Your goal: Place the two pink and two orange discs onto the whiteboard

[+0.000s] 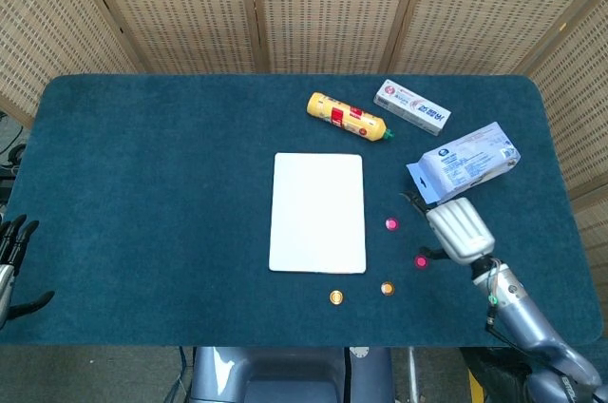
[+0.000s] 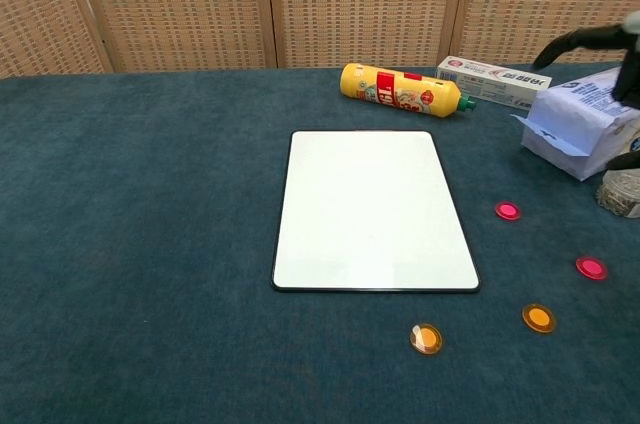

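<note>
Worktop (image 1: pixel 161 203): covered edge to edge in dark teal short-pile cloth, flat, a few pale specks.
Room: woven cane screen panels (image 1: pixel 332 4) in wooden frames stand behind the worktop and angle in at both sides.
Right robot hand (image 1: pixel 458 229): over the worktop's right part, silver back up, dark fingers reaching toward the screens; holds nothing; whether the fingers are spread or together, cannot tell. Chest view catches only dark fingertips at the right edge.
Left robot hand (image 1: pixel 11 265): at the worktop's left edge, well apart from everything; fingers spread, holding nothing.
Whiteboard (image 1: pixel 317 212): flat on the cloth, left of the right robot hand, bare.
Pink discs: one (image 1: pixel 390 224) between whiteboard and right robot hand; the other (image 1: pixel 421 261) just beside that hand, on its near-left side.
Orange discs: one (image 1: pixel 387 288) and another (image 1: pixel 336 297), nearer the robot than the right robot hand, to its left, just off the whiteboard's near edge.
White packet (image 1: pixel 464 161): just beyond the right robot hand.
Yellow bottle (image 1: pixel 348 118), toothpaste box (image 1: pixel 411 106): beyond it, toward the screens.
</note>
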Available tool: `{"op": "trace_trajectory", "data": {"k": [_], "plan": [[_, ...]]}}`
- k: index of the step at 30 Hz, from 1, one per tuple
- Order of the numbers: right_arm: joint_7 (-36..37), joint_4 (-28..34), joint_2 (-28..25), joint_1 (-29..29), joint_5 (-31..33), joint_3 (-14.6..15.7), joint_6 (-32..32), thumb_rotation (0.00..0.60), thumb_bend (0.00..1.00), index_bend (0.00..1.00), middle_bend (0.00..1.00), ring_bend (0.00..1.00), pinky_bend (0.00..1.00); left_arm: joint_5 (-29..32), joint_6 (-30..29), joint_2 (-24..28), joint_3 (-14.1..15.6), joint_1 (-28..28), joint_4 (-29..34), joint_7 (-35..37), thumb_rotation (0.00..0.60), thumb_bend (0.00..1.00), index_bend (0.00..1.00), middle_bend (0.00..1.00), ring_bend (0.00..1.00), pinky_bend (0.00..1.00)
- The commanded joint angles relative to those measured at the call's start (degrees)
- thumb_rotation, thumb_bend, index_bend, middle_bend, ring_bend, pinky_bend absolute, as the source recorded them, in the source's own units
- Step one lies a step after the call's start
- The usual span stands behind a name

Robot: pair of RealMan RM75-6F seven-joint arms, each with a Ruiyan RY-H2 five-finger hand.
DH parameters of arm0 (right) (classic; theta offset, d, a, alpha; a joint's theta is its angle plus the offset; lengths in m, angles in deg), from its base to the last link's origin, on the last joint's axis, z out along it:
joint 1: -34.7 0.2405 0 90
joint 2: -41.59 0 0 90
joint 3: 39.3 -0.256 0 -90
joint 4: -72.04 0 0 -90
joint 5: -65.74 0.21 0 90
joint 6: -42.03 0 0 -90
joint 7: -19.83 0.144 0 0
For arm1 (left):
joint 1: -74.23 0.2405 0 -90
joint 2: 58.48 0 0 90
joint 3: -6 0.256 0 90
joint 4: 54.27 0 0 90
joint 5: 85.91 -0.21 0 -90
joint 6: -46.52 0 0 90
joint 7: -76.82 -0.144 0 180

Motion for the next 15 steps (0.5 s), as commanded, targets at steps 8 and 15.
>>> {"op": "trace_trajectory", "data": {"k": [8, 15], "plan": [[-18.7, -13.6, 19.2, 13.8, 27.0, -2.8, 11.8, 0.6, 0.26, 0.33, 0.99, 0.92, 1.0, 2.6, 3.1, 0.3, -0.7, -1.5, 0.4, -0.3, 0.6, 0.0, 0.0, 0.0, 0.0, 0.0], [-24.1, -16.8, 22.5, 16.1, 34.7, -1.2, 10.5, 0.6, 0.34, 0.33, 0.99, 0.92, 1.0, 3.4, 4.0, 0.7, -0.9, -2.0, 0.4, 0.4, 0.6, 0.0, 0.0, 0.0, 0.0, 0.0]]}}
